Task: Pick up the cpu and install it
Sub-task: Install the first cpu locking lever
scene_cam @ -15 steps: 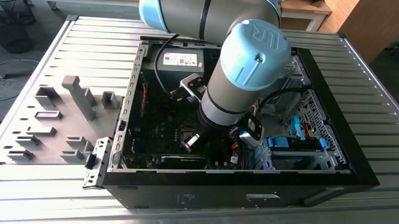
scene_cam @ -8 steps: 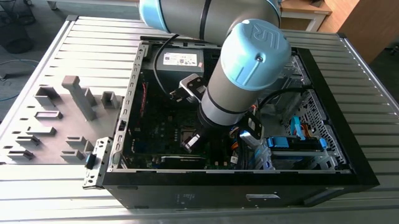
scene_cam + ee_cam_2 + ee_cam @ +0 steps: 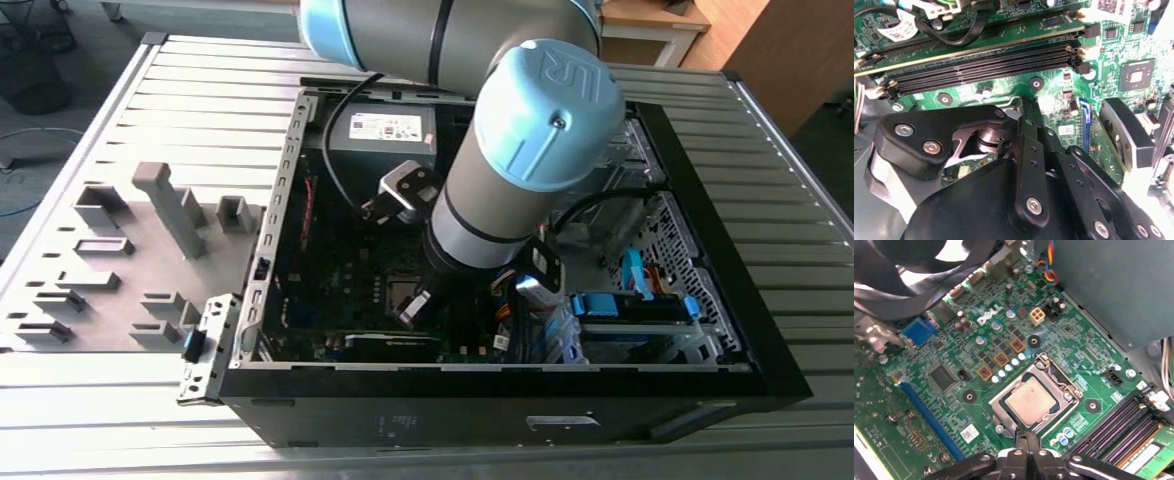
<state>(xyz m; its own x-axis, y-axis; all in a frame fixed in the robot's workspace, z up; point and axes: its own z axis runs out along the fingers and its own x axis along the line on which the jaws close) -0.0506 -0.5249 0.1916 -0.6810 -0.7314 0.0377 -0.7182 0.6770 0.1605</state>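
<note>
On the exterior view's left lies one grey tray (image 3: 54, 300) with several upright grey blocks. Beside it stands one open black computer case (image 3: 334, 405), and one robot arm (image 3: 514, 190) reaches down into it. Toward the exterior view's right, inside the case, are some blue cables (image 3: 627, 305).

In the first wrist view one green motherboard (image 3: 1084, 347) carries one silvery socket frame (image 3: 999, 412), and the one cpu (image 3: 1030, 401) lies flat inside this frame. Near it are three square parts with orange borders (image 3: 1001, 359) in a row, and one long blue slot (image 3: 929, 412). The end effector (image 3: 1026, 436) is just beside the frame and apart from the cpu. Its two fingertips are pressed together and hold nothing.

The case rests on a table (image 3: 787, 250) of grey metal slats. Behind it are a grey floor (image 3: 200, 20) and wooden furniture (image 3: 787, 50).
</note>
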